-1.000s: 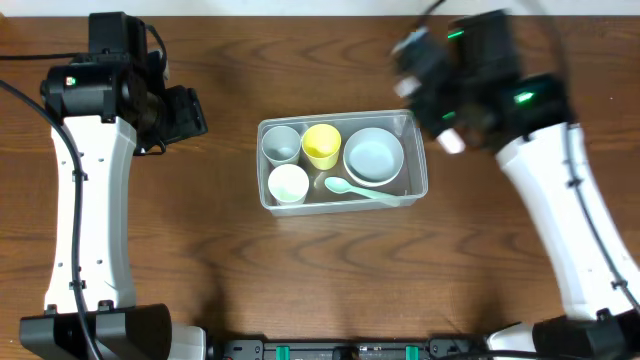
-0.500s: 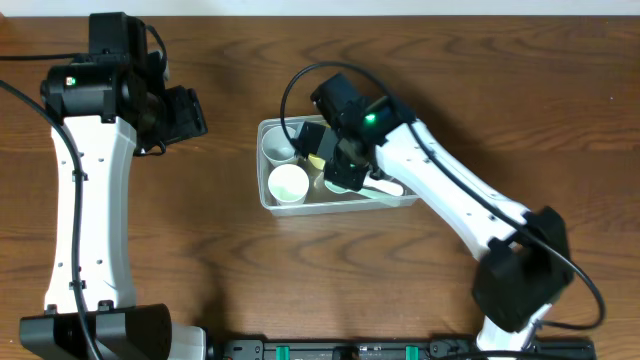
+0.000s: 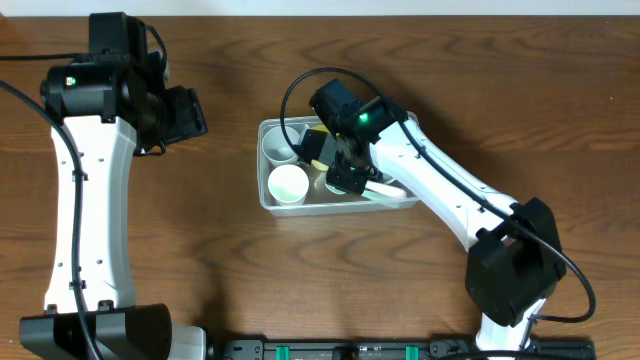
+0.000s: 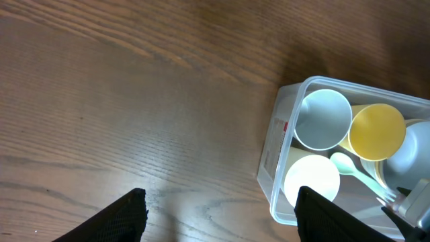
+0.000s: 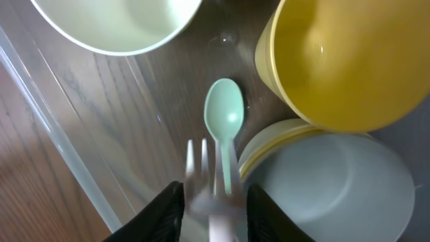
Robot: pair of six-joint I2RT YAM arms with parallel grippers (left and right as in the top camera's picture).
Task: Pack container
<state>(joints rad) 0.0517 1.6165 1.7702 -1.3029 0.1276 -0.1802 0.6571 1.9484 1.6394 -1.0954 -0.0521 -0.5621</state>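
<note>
The clear plastic container [image 3: 263,160] stands mid-table and holds a grey cup [image 3: 278,148], a white cup [image 3: 288,184], a yellow cup [image 5: 342,60], a grey bowl [image 5: 329,188] and a mint spoon [image 5: 225,121]. My right gripper [image 3: 345,178] reaches down into the container over the spoon. In the right wrist view its jaws [image 5: 213,208] are close together around a blurred pale fork [image 5: 196,161], tines pointing at the container floor. My left gripper [image 3: 190,112] is open and empty, left of the container [image 4: 272,161], above bare wood.
The right arm crosses the container's right half and hides most of the bowl in the overhead view. The container wall [image 5: 60,154] runs close on the left of the fork. Brown wooden table [image 3: 200,260] surrounds the container.
The right arm swung in from the far right and came down into the container; over the last half second it has barely shifted. The left arm has not moved.
</note>
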